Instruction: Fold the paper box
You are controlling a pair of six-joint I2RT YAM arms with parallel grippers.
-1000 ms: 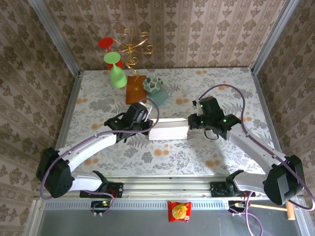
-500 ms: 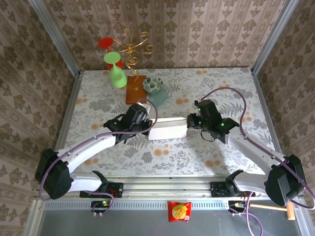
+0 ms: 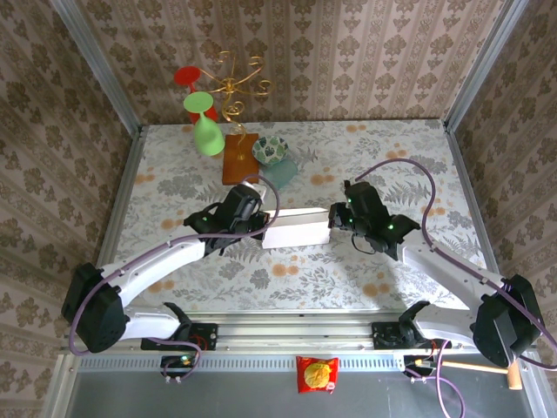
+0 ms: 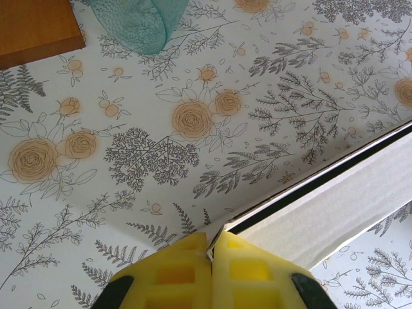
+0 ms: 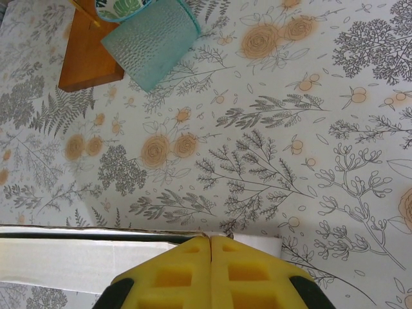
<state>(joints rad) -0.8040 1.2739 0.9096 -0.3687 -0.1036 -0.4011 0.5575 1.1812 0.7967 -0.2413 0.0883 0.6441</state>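
Print on the red-and-yellow snack packet (image 3: 317, 374) by the near rail is too small for us to read.

The pale grey-white thin-card paper box (image 3: 296, 231) sits mid-way across the floral-print worktop (image 3: 392, 157). In the top view its long axis runs left-right, with the right end slightly farther from the bases. The left claw (image 3: 261, 228) is at its left end and the right claw (image 3: 333, 218) at its right end.

In the left wrist view, we see the left claw (image 4: 210, 248) with yellow pads pressed together on the box corner and a sliver of card in the seam. The box runs off up-right with a dark gap along its upper edge.

In the right wrist view, the right claw (image 5: 210, 248) is pinched closed on the box's top edge, with card visible either side of the tips. Beyond it are a teal textured cup (image 5: 151, 42) on its side, a brown wooden board (image 5: 87, 58) and a leaf-pattern bowl (image 5: 122, 6).

The top view adds a green goblet (image 3: 205, 131) and a red goblet (image 3: 187, 77) by a gold wire stand (image 3: 233, 87) at the far left.
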